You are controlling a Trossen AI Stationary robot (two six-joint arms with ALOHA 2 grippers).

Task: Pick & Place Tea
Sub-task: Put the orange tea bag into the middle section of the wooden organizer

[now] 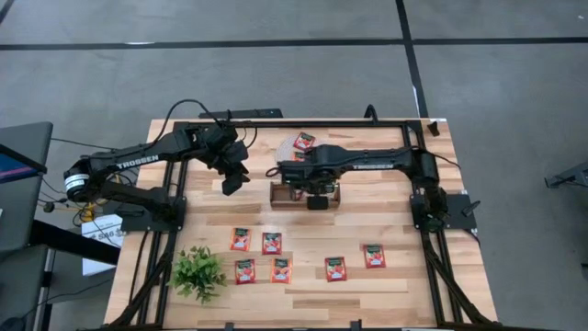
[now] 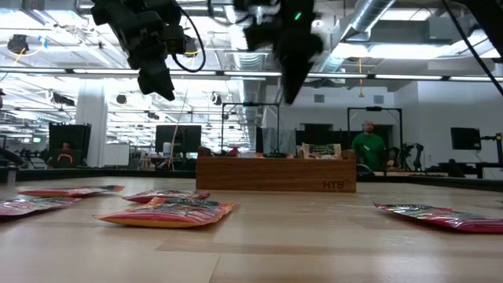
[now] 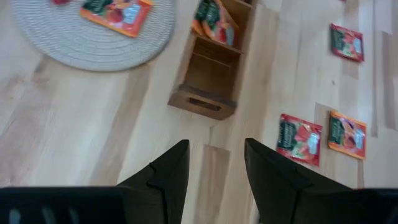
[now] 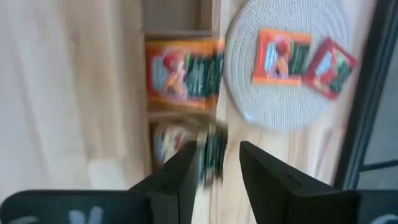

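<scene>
The right gripper (image 4: 216, 163) hangs over the wooden tray (image 1: 278, 196), its jaws parted, and a sachet (image 4: 211, 152) shows blurred between them, directly under the tips and over a tray compartment; whether the jaws touch it cannot be told, and it looks to be dropping free. One sachet already lies in the next compartment (image 4: 185, 76), its long side across the tray's width. The left gripper (image 3: 216, 167) hovers left of the tray's end, jaws spread and empty, above bare worktop (image 1: 386, 285). The coming move likely turns on the six loose sachets (image 1: 272, 243) lying flat on the near side of the worktop: four sit nearer the left arm, two (image 1: 374, 256) nearer the right. Two more rest on the round woven mat (image 4: 273, 112) just beyond the tray. The sachets are thin, glossy, red-orange foil squares, hard to get under; the tray is smooth brown wood with upright dividers, the mat pale and ribbed. A small green plant (image 1: 197, 272) stands at the near left corner.
</scene>
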